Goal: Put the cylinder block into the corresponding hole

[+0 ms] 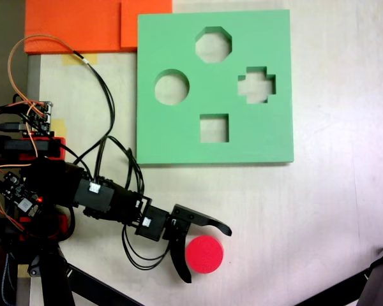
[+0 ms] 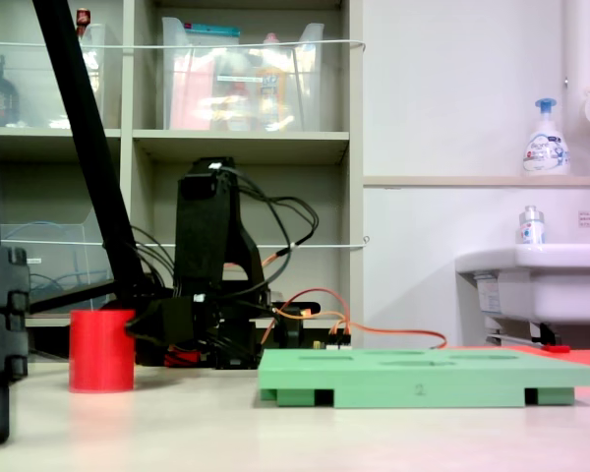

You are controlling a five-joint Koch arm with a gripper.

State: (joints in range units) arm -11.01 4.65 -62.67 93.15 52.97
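Pincer [image 1: 209,254] open, jaws straddling the red cylinder block [image 1: 204,254], well below the green board [image 1: 179,140]. Plastic: likely light, rigid; grip mid-wall.

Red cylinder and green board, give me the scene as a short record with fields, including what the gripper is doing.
cylinder: red cylinder, upright on the table, clear of the board
gripper: gripper open, jaws on either side of the cylinder, no grip visible yet
board: green board flat on the table, above the cylinder in the top-down fixed view
cutouts: round hole, octagon, cross, square, all empty
target: round hole, on the board's left side in that view
status: cylinder not yet in the hole
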